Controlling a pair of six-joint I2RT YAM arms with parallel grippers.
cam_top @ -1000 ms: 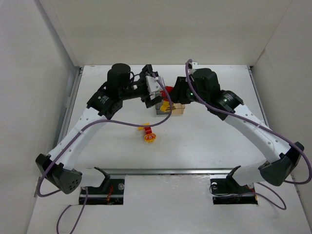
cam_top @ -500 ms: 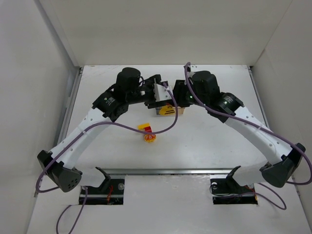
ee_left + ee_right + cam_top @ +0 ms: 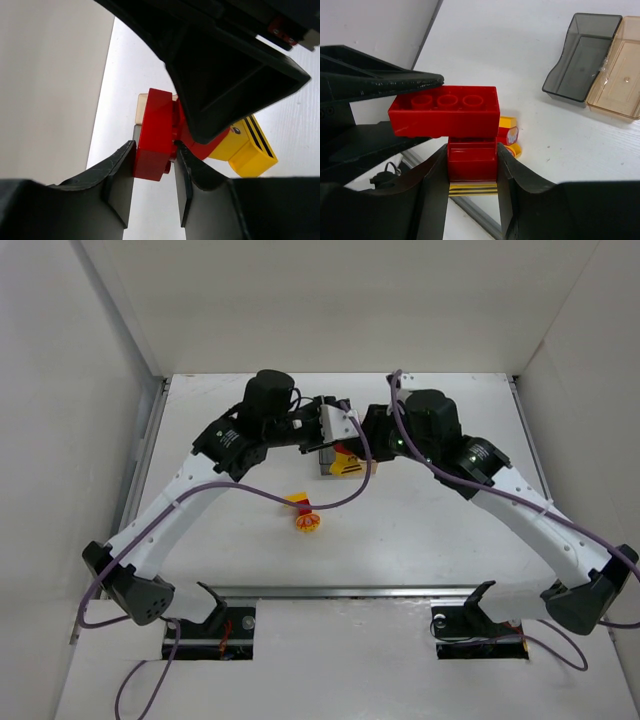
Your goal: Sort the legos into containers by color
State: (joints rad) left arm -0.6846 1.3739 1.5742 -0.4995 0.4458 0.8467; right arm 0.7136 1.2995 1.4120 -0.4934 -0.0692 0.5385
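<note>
The left gripper point(image 3: 154, 150) is clamped on a long bright-red plastic brick point(image 3: 445, 111); the right gripper point(image 3: 471, 150) is closed on a smaller red plastic block point(image 3: 472, 159) joined beneath it, a yellow black-striped piece point(image 3: 247, 145) attached; all are held above the white table point(image 3: 530, 135); the smoky-grey translucent bin point(image 3: 580, 55) and the joined pale-tan translucent bin point(image 3: 620, 70) lie on it; a small yellow-and-red piece point(image 3: 306, 522) lies loose there.

- The long brick point(image 3: 444, 111) is bright red.
- The lower block point(image 3: 472, 160) is red too.
- The striped piece point(image 3: 472, 188) shows yellow with black lines.
- The dark bin point(image 3: 587, 55) is smoky grey and the pale bin point(image 3: 620, 75) is orange-tan.
</note>
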